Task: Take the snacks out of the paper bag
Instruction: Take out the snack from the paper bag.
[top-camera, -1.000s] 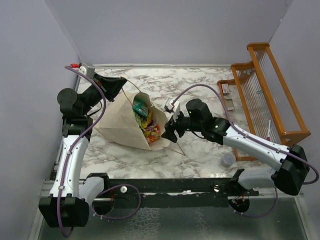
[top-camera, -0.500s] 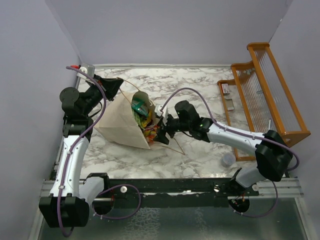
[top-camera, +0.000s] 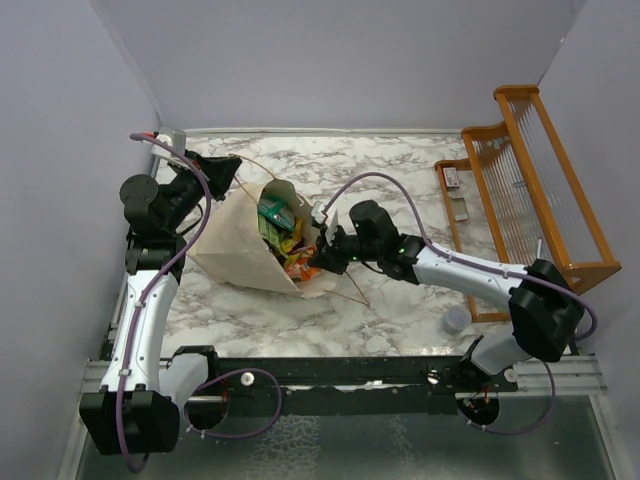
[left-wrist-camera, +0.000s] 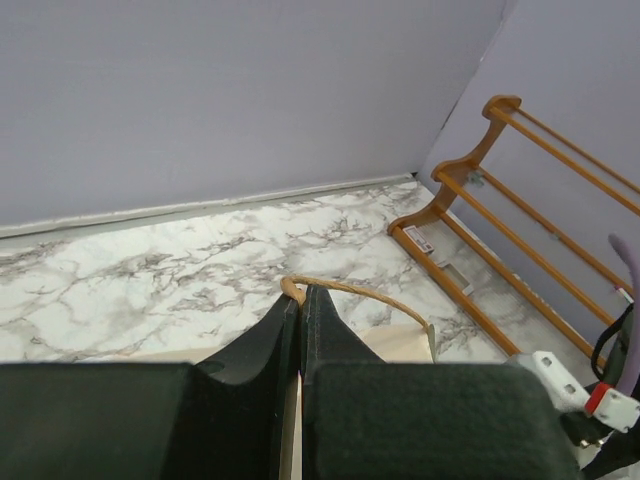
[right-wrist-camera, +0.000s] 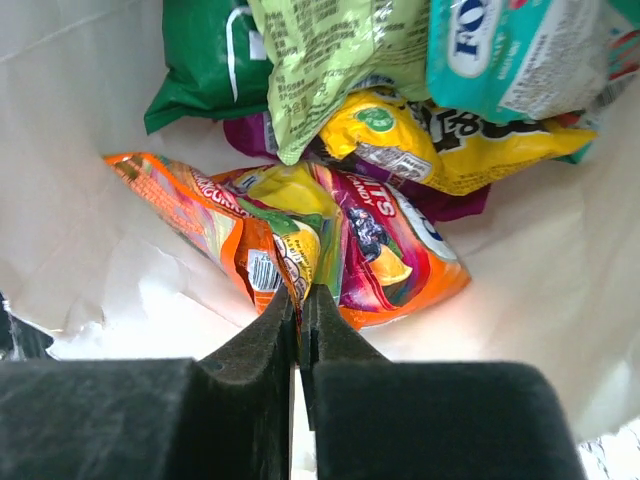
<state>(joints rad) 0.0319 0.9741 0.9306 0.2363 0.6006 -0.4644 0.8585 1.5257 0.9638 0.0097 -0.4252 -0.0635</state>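
Your right arm reaches from its base at the near edge, long and low, leftward over the marble table (top-camera: 400, 170). A small grey cap (top-camera: 456, 320) sits on the table close to that arm's elbow. The right gripper (right-wrist-camera: 300, 298) is pushed into the mouth of the paper bag (top-camera: 235, 245), its fingers pinched together on the folded edge of an orange-red candy pack (right-wrist-camera: 400, 250) lying on the bag's inner wall. Beyond that pack the other snacks are heaped and overlapping: the yellow M&M's (right-wrist-camera: 450, 140), a purple bag (right-wrist-camera: 247, 137), a dark green bag (right-wrist-camera: 205, 60), a pale green packet (right-wrist-camera: 330, 60) and a teal packet (right-wrist-camera: 510, 50). The bag is tipped with its mouth toward the right arm. Your left arm stands folded at the left, and the left gripper (left-wrist-camera: 301, 300) is clamped on a tan loop handle (left-wrist-camera: 370, 293) at the bag's far-left corner. A wooden rack (top-camera: 535, 180) stands along the right edge, well apart from the bag.
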